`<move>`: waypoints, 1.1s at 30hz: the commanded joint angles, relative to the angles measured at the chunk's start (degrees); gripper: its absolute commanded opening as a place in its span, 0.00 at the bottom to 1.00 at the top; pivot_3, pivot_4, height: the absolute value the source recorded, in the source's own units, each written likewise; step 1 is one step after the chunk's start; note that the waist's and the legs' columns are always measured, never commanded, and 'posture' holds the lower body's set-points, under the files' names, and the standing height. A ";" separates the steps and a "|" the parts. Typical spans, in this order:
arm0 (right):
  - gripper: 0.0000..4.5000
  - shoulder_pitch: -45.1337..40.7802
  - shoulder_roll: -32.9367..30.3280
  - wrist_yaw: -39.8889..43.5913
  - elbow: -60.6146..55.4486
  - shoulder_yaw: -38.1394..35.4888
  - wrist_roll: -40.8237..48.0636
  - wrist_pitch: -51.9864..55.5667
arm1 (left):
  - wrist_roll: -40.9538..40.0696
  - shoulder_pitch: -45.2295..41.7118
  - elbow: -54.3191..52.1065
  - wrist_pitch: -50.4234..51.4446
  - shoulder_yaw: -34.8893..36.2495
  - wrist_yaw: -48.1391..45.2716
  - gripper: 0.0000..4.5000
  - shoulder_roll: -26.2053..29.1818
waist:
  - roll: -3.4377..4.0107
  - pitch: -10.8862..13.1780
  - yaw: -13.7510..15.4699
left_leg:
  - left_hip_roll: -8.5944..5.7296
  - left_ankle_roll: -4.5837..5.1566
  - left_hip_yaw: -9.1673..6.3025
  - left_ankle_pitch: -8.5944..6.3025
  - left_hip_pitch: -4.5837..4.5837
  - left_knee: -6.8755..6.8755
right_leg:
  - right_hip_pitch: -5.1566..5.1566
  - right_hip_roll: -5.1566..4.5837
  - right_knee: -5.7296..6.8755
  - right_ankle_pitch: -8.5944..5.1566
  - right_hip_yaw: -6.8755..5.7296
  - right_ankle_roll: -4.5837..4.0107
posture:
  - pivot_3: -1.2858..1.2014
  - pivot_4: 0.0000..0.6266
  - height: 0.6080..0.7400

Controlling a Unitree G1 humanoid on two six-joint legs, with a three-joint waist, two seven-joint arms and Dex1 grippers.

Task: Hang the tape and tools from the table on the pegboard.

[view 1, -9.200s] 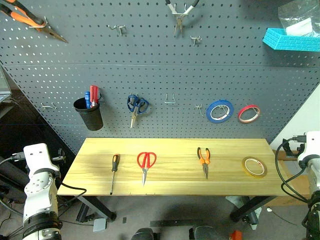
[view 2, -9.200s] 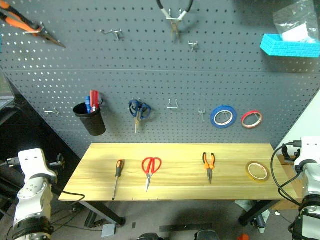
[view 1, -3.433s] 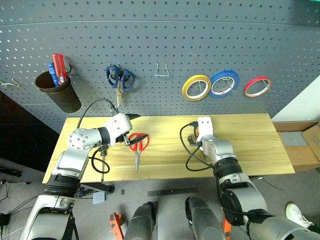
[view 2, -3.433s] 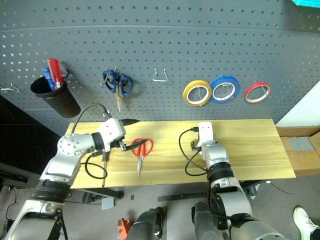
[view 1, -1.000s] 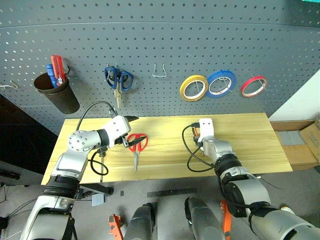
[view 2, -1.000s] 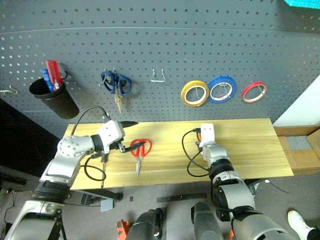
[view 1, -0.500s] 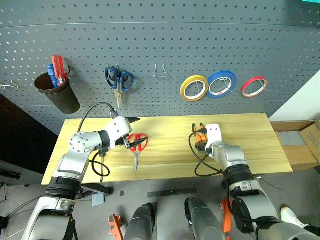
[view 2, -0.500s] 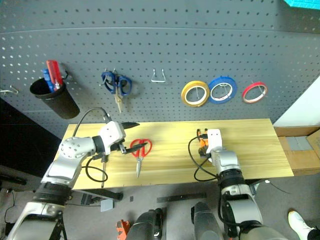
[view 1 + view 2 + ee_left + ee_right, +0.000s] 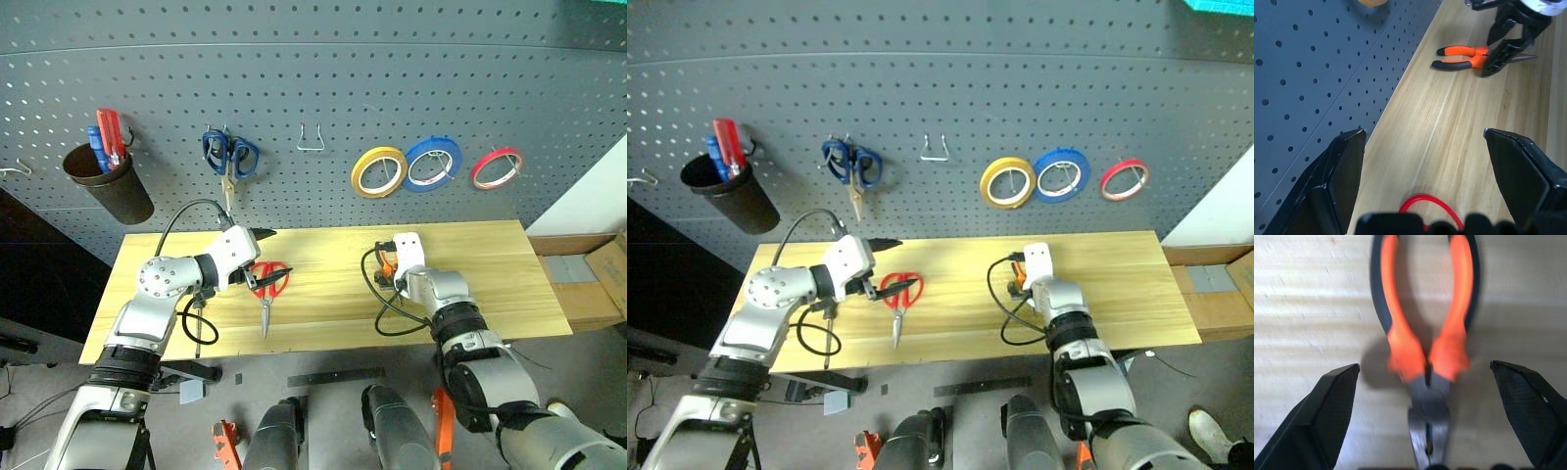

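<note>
Orange-and-black rubber sleeves cover the handles of the long-nose pliers, which lie flat on the wooden table, right of centre, w/ nothing else touching them. The right pincer is seen spread wide just above them, fingers on either side of the pivot, nothing gripped. The left pincer is likewise spread and empty, held over the red-handled scissors.

Judged as steel: the pliers are prob. stiff, fairly heavy for their size, not fragile. The bare metal nose is likely slippery; the sleeves should give better friction. A hold across both handles near the pivot is advised, so the weight stays balanced and the handle loop is left free for a hook on the pegboard. The yellow tape is already hung there, beside the blue ring.
</note>
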 commanded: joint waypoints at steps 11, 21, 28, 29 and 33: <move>0.99 -9.22 -0.98 -0.71 19.17 1.38 -3.09 -13.11 | -1.08 -0.45 -2.92 0.78 1.07 0.31 0.92 0.04 | 0.00 0.00 0.01 | -0.01 0.00 0.00 0.00 0.00 0.00 | -0.01 0.00 0.01 0.00 0.00 0.00 | 0.48 0.36 1.00; 0.41 -10.41 -0.16 -1.65 22.64 0.93 -2.98 -16.62 | -2.42 1.43 -3.34 1.33 2.69 1.48 0.92 -0.16 | 0.00 0.00 0.00 | -0.01 0.00 -0.01 0.00 0.00 0.01 | -0.01 0.00 0.03 0.01 0.00 -0.01 | 0.48 0.35 1.00; 0.41 -5.21 1.33 -0.37 2.42 1.92 -1.66 -12.41 | -5.64 4.57 -5.46 4.63 7.17 3.88 0.92 0.41 | 0.03 0.02 0.03 | 0.01 0.00 0.00 0.00 -0.02 -0.01 | -0.06 0.00 0.05 0.01 0.01 -0.01 | 0.48 0.36 1.00; 0.41 -2.24 1.85 0.31 -5.96 2.73 -1.40 -8.96 | -6.21 5.25 -5.98 5.33 8.04 4.33 0.92 0.49 | 0.03 0.02 0.09 | 0.01 0.00 -0.02 0.00 -0.04 -0.01 | -0.08 0.00 0.06 0.01 0.00 -0.01 | 0.48 0.36 1.00; 0.41 8.75 2.97 2.64 -34.82 7.48 -1.04 3.41 | -7.90 7.72 -7.95 6.86 10.83 5.56 0.92 0.52 | 0.04 0.02 0.44 | 0.02 -0.02 -0.06 -0.01 -0.15 -0.08 | -0.19 -0.02 0.01 0.00 -0.02 -0.01 | 0.48 0.37 1.00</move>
